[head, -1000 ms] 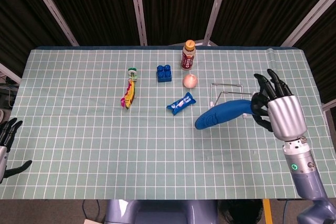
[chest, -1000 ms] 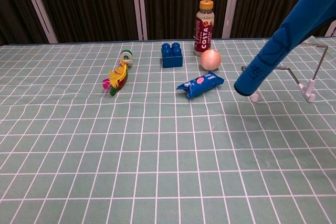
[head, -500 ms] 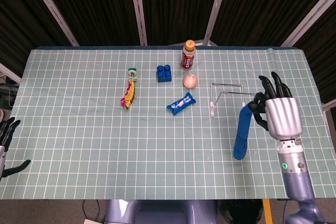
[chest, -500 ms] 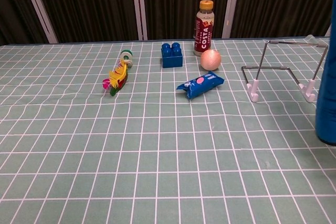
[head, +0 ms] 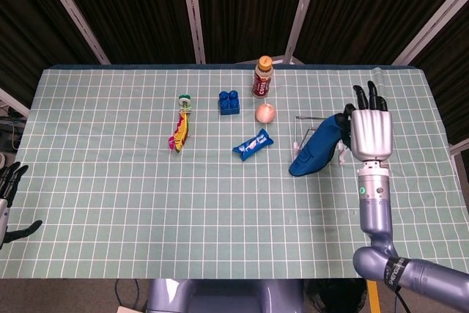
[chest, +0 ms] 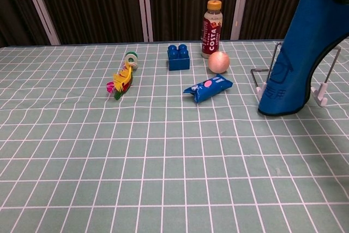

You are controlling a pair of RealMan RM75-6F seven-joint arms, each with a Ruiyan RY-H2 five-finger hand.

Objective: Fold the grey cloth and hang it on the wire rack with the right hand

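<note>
We see one container on the green gridded surface (head: 146, 218): a single brown drink bottle with an orange cap (head: 263, 76), upright at the far edge with its cap on; its contents do not show. Beside it we count one blue toy building block (head: 229, 102), one pale pink ball (head: 264, 113) just in front of the bottle, one blue snack packet (head: 253, 144) lying flat nearer to us, and one bunch of yellow, pink and green toy pieces (head: 182, 124) lying to the left. There is one thin wire rack with white feet (chest: 322, 94) standing on the right side of the surface. The task's cloth, which reads as deep blue here (chest: 297, 53), hangs folded from our right hand (head: 368, 128), which grips its upper end above the rack; its lower end drapes down in front of the rack's wires, and in the chest view its bottom edge lies close to the surface beside the rack's left foot. We cannot tell whether the cloth touches the wires. Our left hand (head: 9, 199) sits at the near left edge, off the surface, fingers apart and holding nothing.
</note>
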